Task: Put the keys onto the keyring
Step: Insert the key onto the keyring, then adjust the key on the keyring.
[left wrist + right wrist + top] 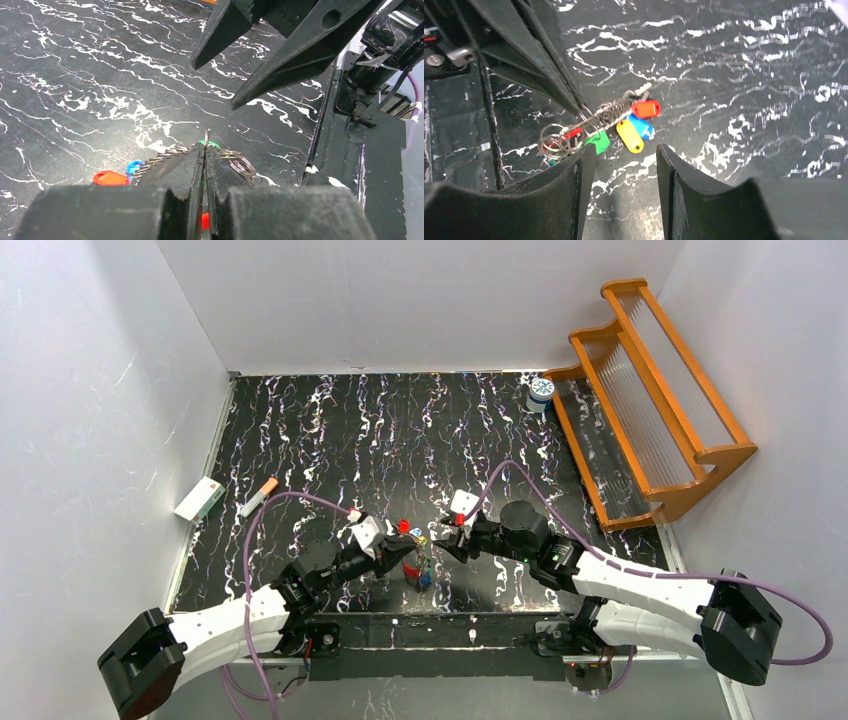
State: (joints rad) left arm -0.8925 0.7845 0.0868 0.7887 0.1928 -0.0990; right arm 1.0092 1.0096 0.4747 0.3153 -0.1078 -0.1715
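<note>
Left hand (205, 150) clamped tight on keyring (244, 166) - coloured keys (630, 136) bunched on it. Right hand (625, 152) fingers apart, empty - just beside keys, over counter (749, 100).

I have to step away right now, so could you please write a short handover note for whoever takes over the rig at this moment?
Left tool: shut on the keyring, pinching its wire loop.
Right tool: open and empty, facing the bunch just short of it.
Things: the keys, with red, blue, yellow and green heads, cluster at the keyring between the two tools.
Done: those four look bunched with the ring. Whether each is fully threaded cannot be told.
Left: check the threading, then add any key not yet on. No loose key is plainly visible.
</note>
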